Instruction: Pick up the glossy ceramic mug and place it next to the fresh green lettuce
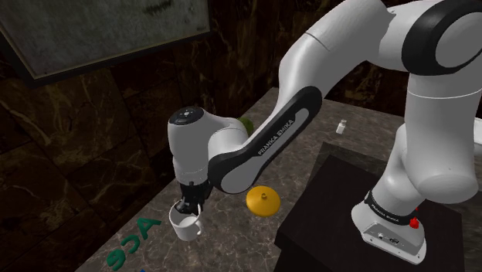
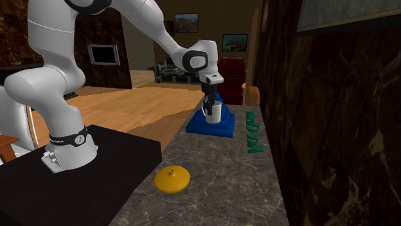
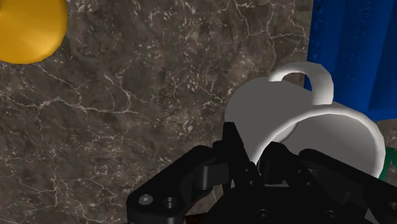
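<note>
Shoulder view, left to right.
- Lower left: green lettering [image 1: 133, 241] on marbled counter [image 1: 232, 243].
- Low, left of centre: white mug [image 1: 186, 227], upright. Resting or just lifted, cannot tell.
- Directly above: black gripper [image 1: 190, 207], clamped on the mug's rim wall, one finger inside, one outside.
- Centre: orange domed object [image 1: 263, 201].
- Upper centre, behind the forearm: green patch, probably the lettuce [image 1: 247, 122], well apart from the mug.
- Right: small white bottle [image 1: 340, 126].

Risks, as judged: thin one-sided pinch, so possible swing or slip in transit. Orange object near the route to the lettuce, so possible knock.

Added by second exterior view: blue box [image 2: 211, 125] behind the mug. Added by wrist view: handle [image 3: 306, 79] on the side towards that box.
</note>
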You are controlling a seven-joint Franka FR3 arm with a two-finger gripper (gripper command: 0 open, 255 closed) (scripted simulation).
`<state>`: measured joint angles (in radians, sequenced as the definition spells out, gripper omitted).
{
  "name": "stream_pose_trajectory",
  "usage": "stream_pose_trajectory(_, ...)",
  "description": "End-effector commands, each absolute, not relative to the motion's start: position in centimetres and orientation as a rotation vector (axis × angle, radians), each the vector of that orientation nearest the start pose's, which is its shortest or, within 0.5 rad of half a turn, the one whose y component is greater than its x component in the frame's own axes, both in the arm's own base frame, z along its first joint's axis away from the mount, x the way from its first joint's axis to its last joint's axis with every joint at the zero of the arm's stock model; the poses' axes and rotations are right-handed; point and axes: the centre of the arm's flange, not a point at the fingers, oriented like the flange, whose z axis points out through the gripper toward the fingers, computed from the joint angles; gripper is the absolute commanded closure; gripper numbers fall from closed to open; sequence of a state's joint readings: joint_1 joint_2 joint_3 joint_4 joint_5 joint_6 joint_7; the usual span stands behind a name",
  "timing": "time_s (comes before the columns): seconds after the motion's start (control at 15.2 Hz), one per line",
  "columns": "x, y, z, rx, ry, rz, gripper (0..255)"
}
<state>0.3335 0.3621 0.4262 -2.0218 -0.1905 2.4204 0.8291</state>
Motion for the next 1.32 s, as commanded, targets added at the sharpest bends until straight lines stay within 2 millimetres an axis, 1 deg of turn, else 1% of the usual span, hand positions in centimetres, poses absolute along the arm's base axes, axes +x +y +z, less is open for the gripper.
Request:
stream_pose_trajectory(0.0, 44.7, 41.0, 30.2, -3.075, -0.061, -0.065, 255)
stream_pose_trajectory(0.46, 44.7, 41.0, 33.7, -3.075, -0.061, -0.065, 255)
stream_pose_trajectory(1.25, 48.4, 25.6, 33.7, -3.075, -0.061, -0.065, 255)
